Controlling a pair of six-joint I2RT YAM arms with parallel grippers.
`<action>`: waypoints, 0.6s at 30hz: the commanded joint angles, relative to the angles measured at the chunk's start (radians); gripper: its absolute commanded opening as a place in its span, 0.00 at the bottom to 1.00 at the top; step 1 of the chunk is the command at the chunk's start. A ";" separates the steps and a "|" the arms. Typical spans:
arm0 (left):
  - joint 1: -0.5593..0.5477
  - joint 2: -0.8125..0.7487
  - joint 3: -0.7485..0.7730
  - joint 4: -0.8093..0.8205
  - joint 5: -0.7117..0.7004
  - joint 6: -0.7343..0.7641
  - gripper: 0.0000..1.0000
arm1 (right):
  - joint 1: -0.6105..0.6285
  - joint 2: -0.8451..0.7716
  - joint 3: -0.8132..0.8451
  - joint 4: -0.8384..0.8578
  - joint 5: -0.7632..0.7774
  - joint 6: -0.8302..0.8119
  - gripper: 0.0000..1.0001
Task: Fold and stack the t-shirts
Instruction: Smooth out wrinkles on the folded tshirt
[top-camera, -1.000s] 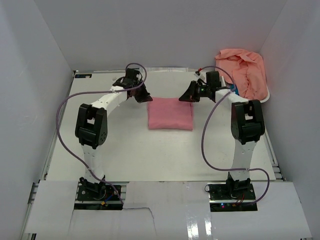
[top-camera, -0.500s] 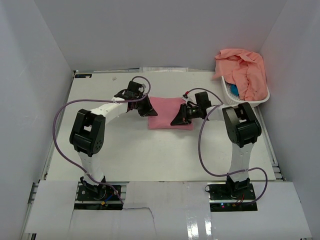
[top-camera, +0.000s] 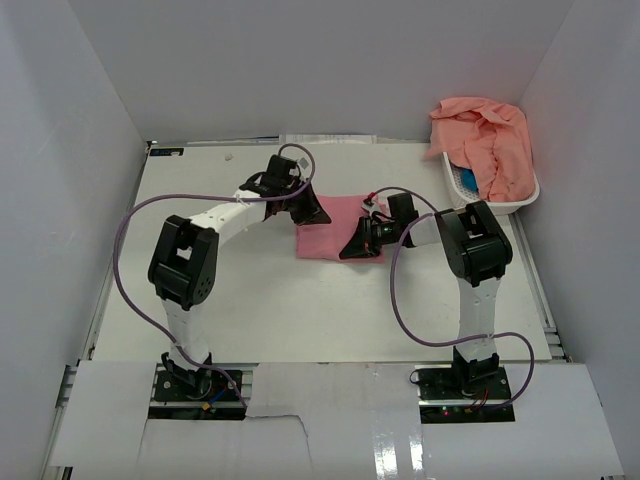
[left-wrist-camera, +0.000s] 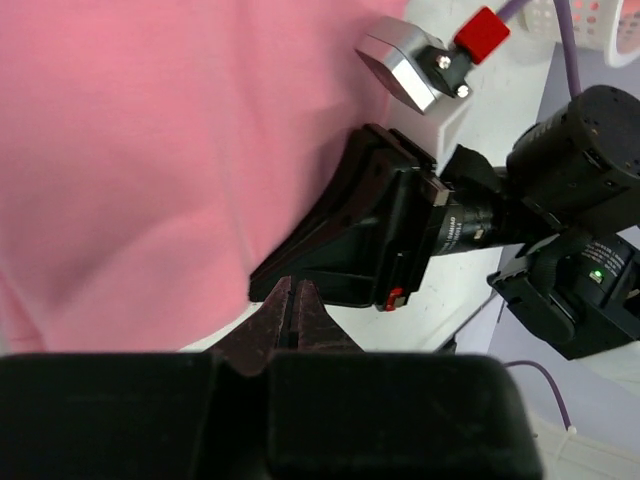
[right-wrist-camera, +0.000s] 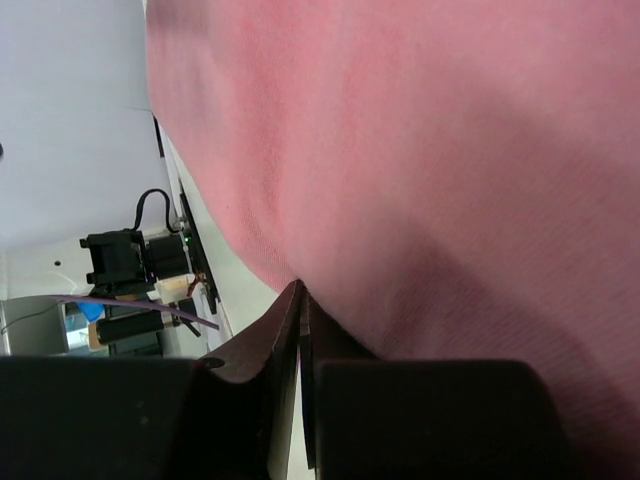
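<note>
Left hand (top-camera: 320, 214) and right hand (top-camera: 349, 249) both have their fingers pressed together and hold nothing, the right low over the folded shirt (top-camera: 320, 243) at frame centre, the left higher above it. I judge they are flattening it. Next, one shirt must be taken from the heap (top-camera: 485, 135) at upper right. One second earlier both hands stood at its far corners.
</note>
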 joint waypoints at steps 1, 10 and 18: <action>-0.032 0.016 0.051 0.013 0.052 0.003 0.00 | 0.023 0.007 -0.045 -0.027 0.074 -0.013 0.08; -0.026 0.012 -0.018 0.057 0.089 -0.007 0.00 | 0.025 -0.187 0.038 -0.183 0.074 -0.052 0.08; 0.014 0.015 -0.115 0.189 0.207 -0.029 0.00 | 0.022 -0.321 0.047 -0.338 0.159 -0.123 0.08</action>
